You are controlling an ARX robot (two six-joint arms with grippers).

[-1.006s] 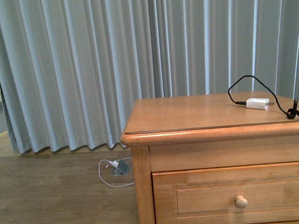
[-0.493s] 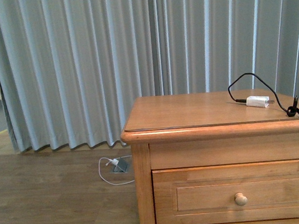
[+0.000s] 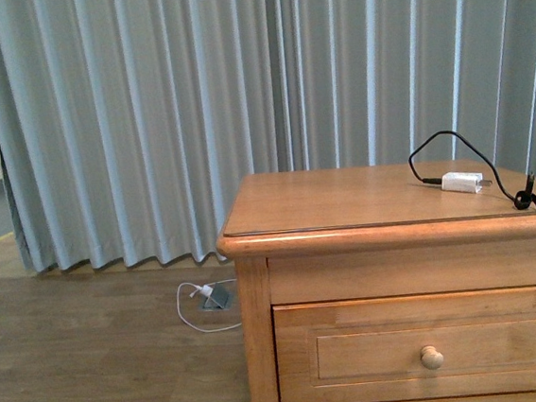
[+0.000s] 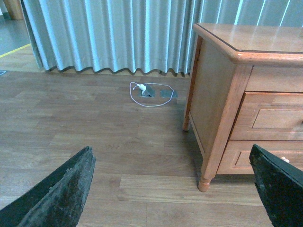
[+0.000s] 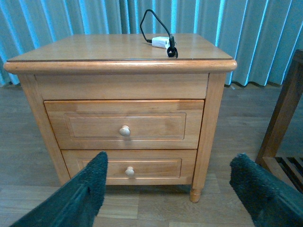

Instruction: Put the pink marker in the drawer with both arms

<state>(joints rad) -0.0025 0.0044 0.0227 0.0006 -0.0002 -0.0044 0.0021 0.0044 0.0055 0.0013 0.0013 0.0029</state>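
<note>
Room: pale grey-blue pleated curtain is hanging across the whole back of the front view, above a brown wood-plank floor that is filling the lower left.
Cabinet: honey-coloured wooden bedside cabinet is standing at the lower right of the front view, its flat top sitting at mid-height.
Drawer: the wide upper wooden drawer with a recessed panel front is sitting fully closed, its round wooden knob showing in the middle of the right wrist view; the like lower drawer is lying closed beneath it.
On the top: white charger block is lying at the right of the cabinet top, with its thin black cable looping up and back to the right edge.
On the floor: small grey floor box with a white cord is lying at the foot of the curtain, left of the cabinet.
Pink marker: not showing in any view.
Left gripper: jaws are spread wide and empty at the bottom corners of the left wrist view, over bare floor beside the cabinet.
Right gripper: jaws are spread wide and empty at the bottom of the right wrist view, facing the drawer fronts without touching them.
Right edge: dark brown wooden frame is standing at the right side of the right wrist view.
</note>
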